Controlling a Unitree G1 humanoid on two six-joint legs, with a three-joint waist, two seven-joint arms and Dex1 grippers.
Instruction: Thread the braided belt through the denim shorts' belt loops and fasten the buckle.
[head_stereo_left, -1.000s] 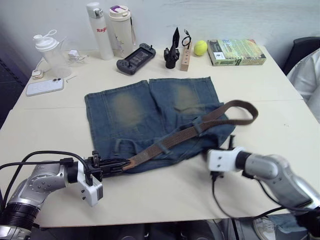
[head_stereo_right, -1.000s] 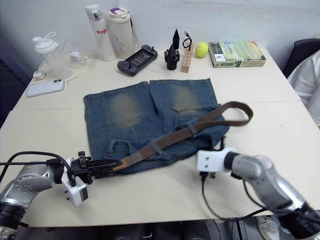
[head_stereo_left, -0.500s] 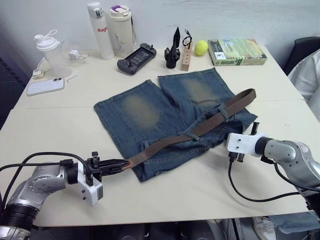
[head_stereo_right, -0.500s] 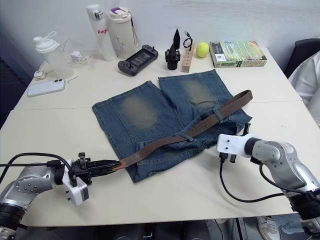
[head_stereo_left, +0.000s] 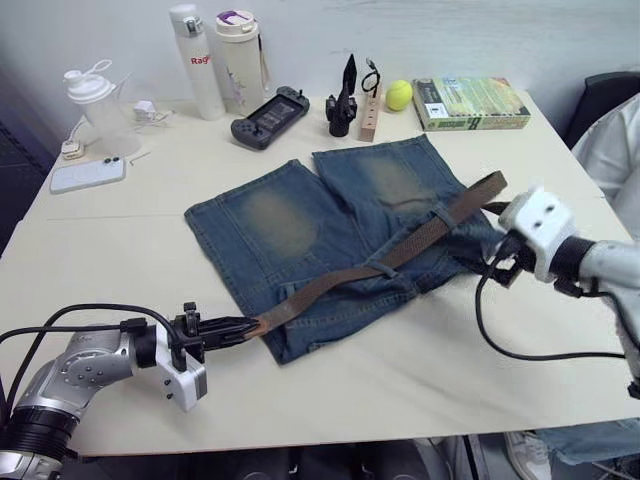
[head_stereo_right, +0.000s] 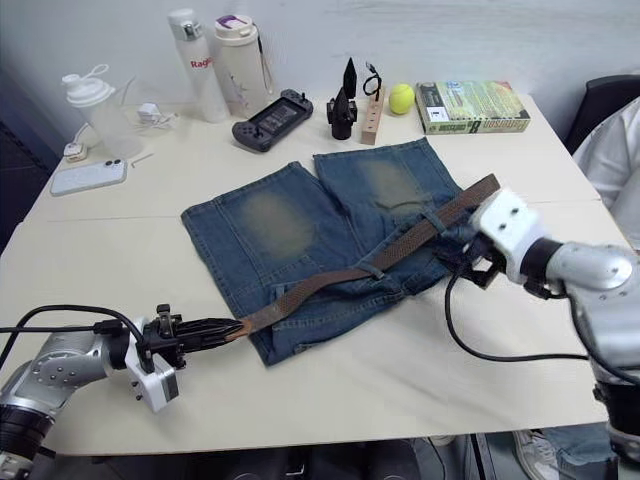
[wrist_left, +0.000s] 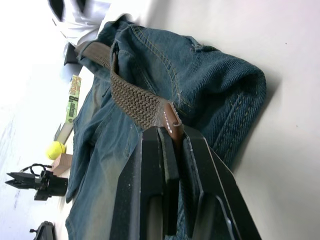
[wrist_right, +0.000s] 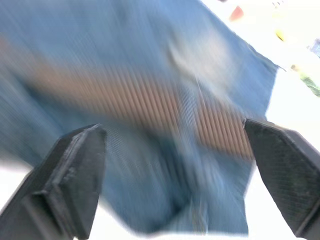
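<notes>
Left pincer (head_stereo_left: 243, 328) pinched the tip of the dark-brown braided belt (head_stereo_left: 400, 251), already threaded through loops of the blue denim shorts (head_stereo_left: 330, 235) on the table. Right pincer (wrist_right: 170, 190) hung wide open just beside the waistband. Threading looked underway; next probably a handover of the belt to the right pincer.

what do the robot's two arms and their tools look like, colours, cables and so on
Both arms are silver-grey metal with rounded segments, and each has a boxy white wrist housing. Loose black cables loop along each forearm. The left tool and right tool each have two black fingers; the right one's fingers are wedge-shaped with textured pads.
</notes>
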